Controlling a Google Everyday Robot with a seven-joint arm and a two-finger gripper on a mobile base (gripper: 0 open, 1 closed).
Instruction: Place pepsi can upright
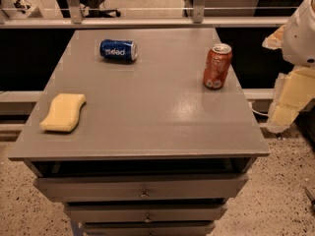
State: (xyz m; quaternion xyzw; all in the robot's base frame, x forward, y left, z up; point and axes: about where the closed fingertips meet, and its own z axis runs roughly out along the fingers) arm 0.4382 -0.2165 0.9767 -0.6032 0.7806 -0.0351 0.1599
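Note:
The pepsi can (118, 49) is blue with white lettering. It lies on its side at the back left of the grey table top (147, 117), with its silver end facing right. My gripper (285, 109) hangs at the right edge of the view, off the table's right side and level with its middle. It is far from the pepsi can and holds nothing that I can see.
An orange-red can (217, 66) stands upright near the table's right edge, between the gripper and the pepsi can. A yellow sponge (63, 112) lies at the front left. Drawers (142, 188) sit under the table top. A railing (147, 21) runs behind the table.

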